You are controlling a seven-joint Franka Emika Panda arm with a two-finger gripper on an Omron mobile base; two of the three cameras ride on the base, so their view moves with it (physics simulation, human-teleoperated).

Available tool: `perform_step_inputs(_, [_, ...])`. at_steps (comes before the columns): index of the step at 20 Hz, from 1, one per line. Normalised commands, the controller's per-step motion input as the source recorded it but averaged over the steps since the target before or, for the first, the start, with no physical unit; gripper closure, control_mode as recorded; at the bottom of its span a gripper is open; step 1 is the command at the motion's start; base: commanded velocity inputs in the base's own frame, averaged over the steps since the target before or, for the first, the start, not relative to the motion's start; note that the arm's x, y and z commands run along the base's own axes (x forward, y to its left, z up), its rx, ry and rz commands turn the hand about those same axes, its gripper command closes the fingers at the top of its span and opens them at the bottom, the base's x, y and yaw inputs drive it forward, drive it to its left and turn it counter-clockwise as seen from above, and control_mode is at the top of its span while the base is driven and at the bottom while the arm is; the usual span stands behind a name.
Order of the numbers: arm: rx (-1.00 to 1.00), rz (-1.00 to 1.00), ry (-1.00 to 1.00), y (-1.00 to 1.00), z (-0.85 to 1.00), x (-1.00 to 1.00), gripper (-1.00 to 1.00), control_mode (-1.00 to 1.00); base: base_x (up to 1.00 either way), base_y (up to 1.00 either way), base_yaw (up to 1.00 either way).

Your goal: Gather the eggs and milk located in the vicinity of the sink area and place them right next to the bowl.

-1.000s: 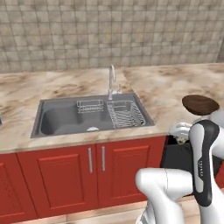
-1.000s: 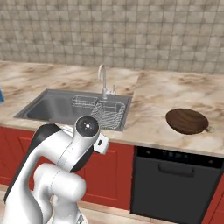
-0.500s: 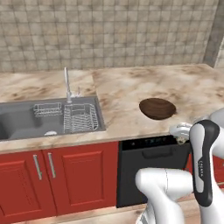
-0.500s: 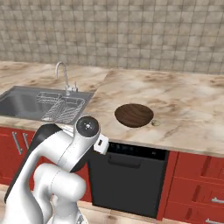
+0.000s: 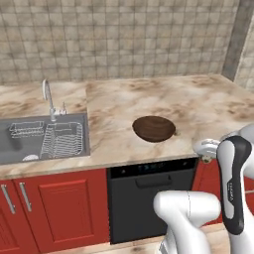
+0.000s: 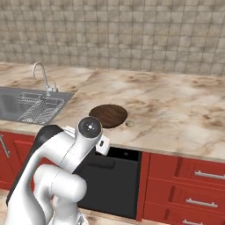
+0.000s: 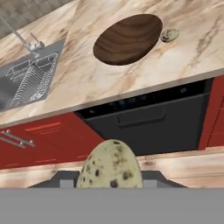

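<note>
Pinching a speckled pale olive-tan egg (image 7: 110, 165) between its nearly closed jaws, the gripper (image 7: 110, 181) hangs in front of the black dishwasher (image 7: 148, 118), short of the marble counter (image 7: 87, 78). Past its edge, at twelve o'clock in the hand view, sits the wide dark-brown wooden bowl (image 7: 127, 38), a second small speckled egg (image 7: 169, 35) just beside it at three o'clock. Far off at ten o'clock lies the grey steel sink (image 7: 28, 81).

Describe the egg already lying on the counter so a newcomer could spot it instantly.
Find the marble counter, then the wooden bowl above the dishwasher. The egg lies just right of its rim: a tiny speckled olive-tan lump, far smaller and paler than the bowl.
</note>
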Motion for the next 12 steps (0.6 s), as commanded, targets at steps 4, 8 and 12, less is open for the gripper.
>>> perform_step_inputs(4, [0.00, 0.00, 0.00, 0.00, 0.00, 0.00, 1.00, 1.00, 0.62, -0.01, 0.00])
perform_step_inputs(8, [0.00, 0.00, 0.00, 0.00, 0.00, 0.00, 1.00, 1.00, 0.66, 0.00, 0.00])
perform_step_inputs(12, [0.00, 0.00, 0.00, 0.00, 0.00, 0.00, 1.00, 1.00, 0.63, -0.09, 0.00])
